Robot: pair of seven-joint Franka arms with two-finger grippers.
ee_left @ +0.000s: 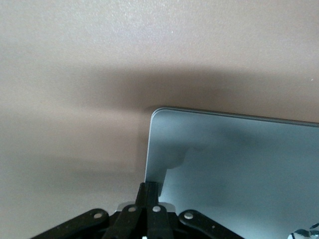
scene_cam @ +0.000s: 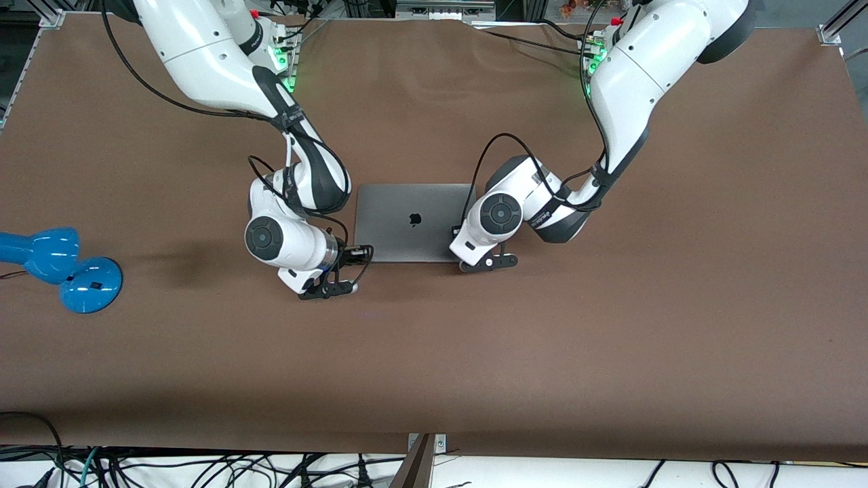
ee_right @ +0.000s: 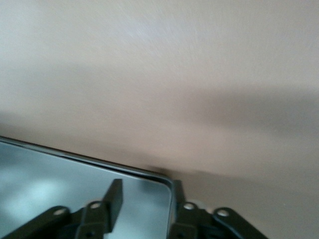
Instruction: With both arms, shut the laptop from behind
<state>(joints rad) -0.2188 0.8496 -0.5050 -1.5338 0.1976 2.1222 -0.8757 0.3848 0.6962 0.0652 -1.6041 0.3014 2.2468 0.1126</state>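
Observation:
The space-grey laptop (scene_cam: pixel 413 220) lies mid-table with its lid down, flat or nearly flat, and the black apple logo facing up. My left gripper (scene_cam: pixel 488 263) is shut and empty. Its joined fingertips (ee_left: pixel 149 186) touch the lid corner (ee_left: pixel 164 129) that is nearer the front camera, toward the left arm's end. My right gripper (scene_cam: pixel 330 290) is open at the lid's other camera-side corner. In the right wrist view (ee_right: pixel 147 184) one finger is over the lid (ee_right: pixel 75 184) and the other is just outside its edge. The keyboard and screen are hidden.
A blue desk lamp (scene_cam: pixel 61 268) lies at the right arm's end of the brown table (scene_cam: pixel 610 339). Both arms' elbows hang over the table beside the laptop. Cables run along the table edge nearest the camera.

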